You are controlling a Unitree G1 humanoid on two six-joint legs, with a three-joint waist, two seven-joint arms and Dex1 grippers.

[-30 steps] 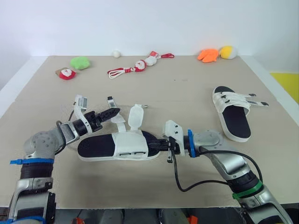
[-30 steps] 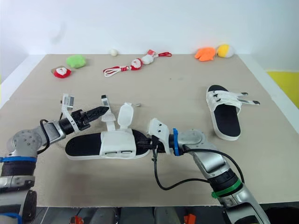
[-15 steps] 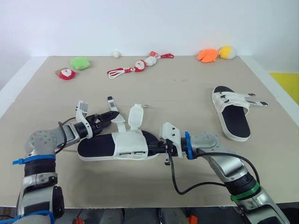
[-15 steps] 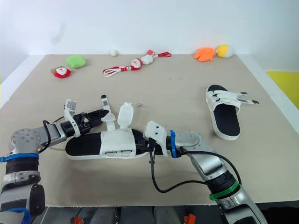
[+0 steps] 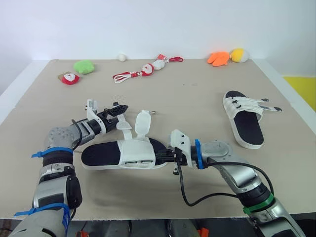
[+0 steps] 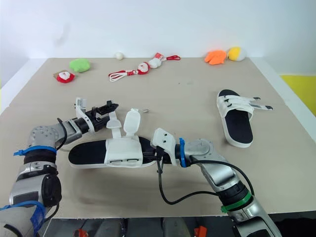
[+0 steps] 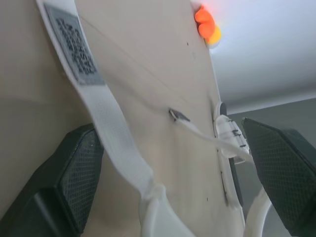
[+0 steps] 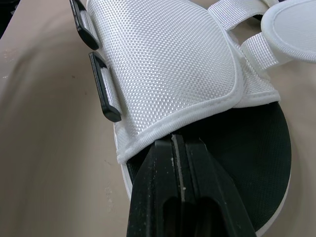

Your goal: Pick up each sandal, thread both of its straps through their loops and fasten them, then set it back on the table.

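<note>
We count two sandals on the table (image 5: 197,98). The near sandal (image 5: 106,154) lies in front of us between the arms, and the far sandal (image 5: 245,121) lies well apart on the right with its two straps across its top. The near one has two straps standing loose, a narrow strap (image 7: 106,123) and a wide strap (image 5: 143,123), and two black loops (image 8: 106,94) on its side. The left gripper (image 5: 118,110) is spread wide, with the narrow strap running between its fingers (image 7: 74,168); it grips nothing. The right gripper (image 5: 167,155) is closed tight, its tips at the rim of the near sandal's white upper over the black footbed. Small toys (image 5: 84,66) sit along the far edge.
</note>
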